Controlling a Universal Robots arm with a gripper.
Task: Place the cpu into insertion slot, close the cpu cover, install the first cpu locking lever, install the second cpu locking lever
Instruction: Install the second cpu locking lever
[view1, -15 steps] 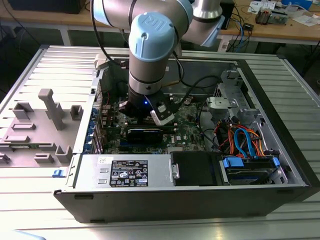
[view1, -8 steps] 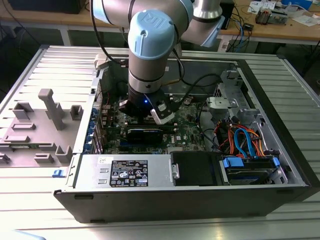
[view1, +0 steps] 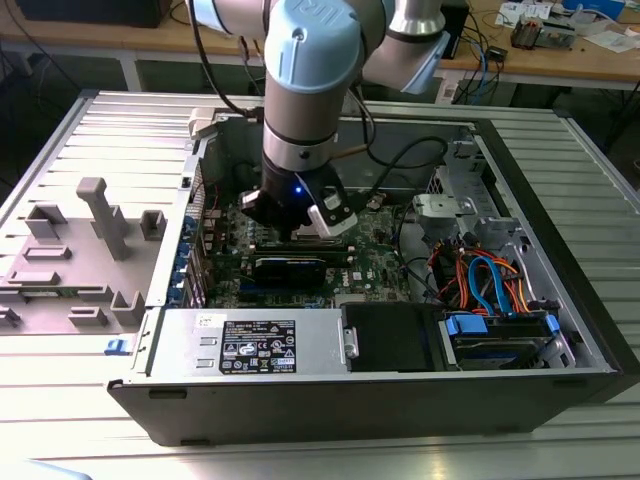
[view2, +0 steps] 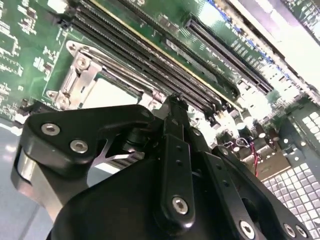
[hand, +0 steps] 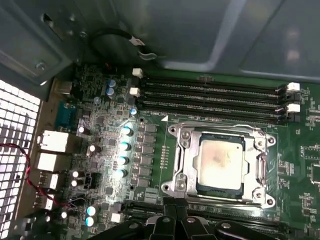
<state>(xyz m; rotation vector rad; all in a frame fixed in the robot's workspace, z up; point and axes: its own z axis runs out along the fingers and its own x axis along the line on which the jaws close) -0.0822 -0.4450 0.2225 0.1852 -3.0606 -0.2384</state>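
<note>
The cpu lies flat in the insertion slot, silvery top up. The cpu cover, a silver frame plate, lies down around it, and the chip shows through its window. Thin metal levers run along the socket's edges; I cannot tell whether they are latched. My gripper hovers just beside the socket's edge, its black fingers pressed together and holding nothing. In the second wrist view the gripper stands next to the socket. In the exterior view the gripper hangs low over the green motherboard inside the open computer case.
Long black memory slots run beside the socket. A black graphics card, a power supply and drive cables crowd the case. A grey fixture sits at the exterior view's left.
</note>
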